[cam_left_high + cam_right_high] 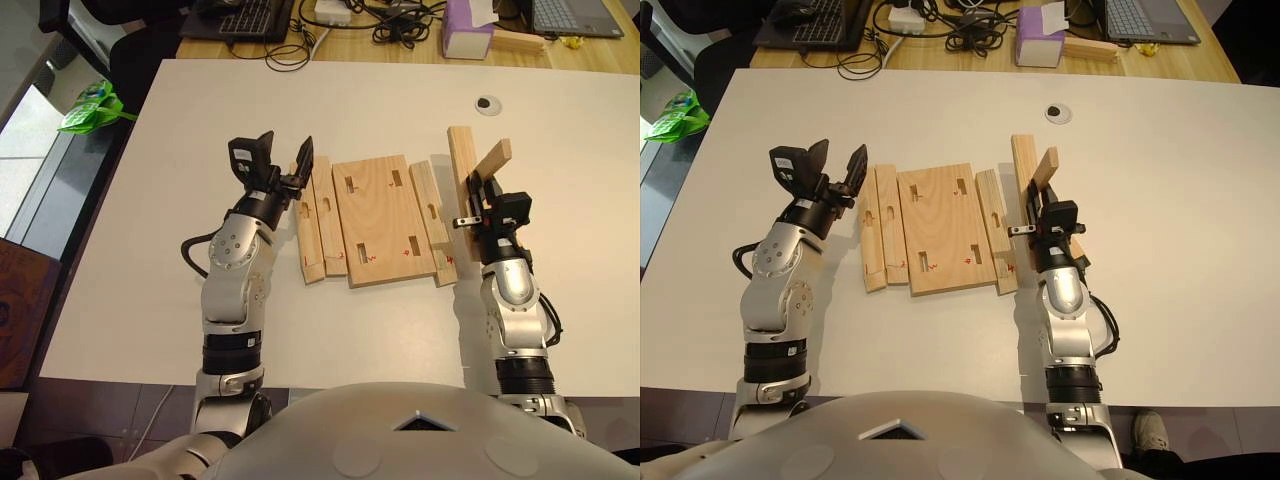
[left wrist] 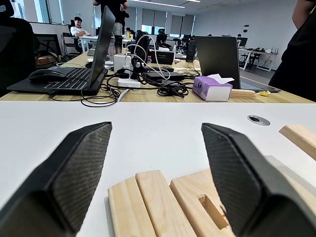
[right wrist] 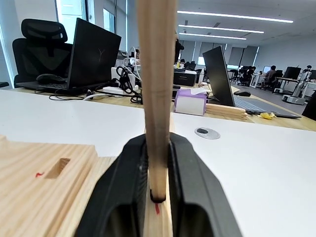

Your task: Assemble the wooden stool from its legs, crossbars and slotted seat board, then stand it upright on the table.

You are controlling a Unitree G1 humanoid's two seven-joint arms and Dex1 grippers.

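Assembly is barely begun, we judge: right end effector point(image 1: 482, 200) pinches a wooden bar point(image 1: 494, 160) that next needs a slot in a second leg; left end effector point(image 1: 284, 152) spread

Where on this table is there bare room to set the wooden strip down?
Free: the white tabletop right of the right hand; the near strip below the slotted pale wooden seat board; the far strip, except the round grey cable port. Crowded: between the left hand and right hand, where pale wooden bars flank the board.
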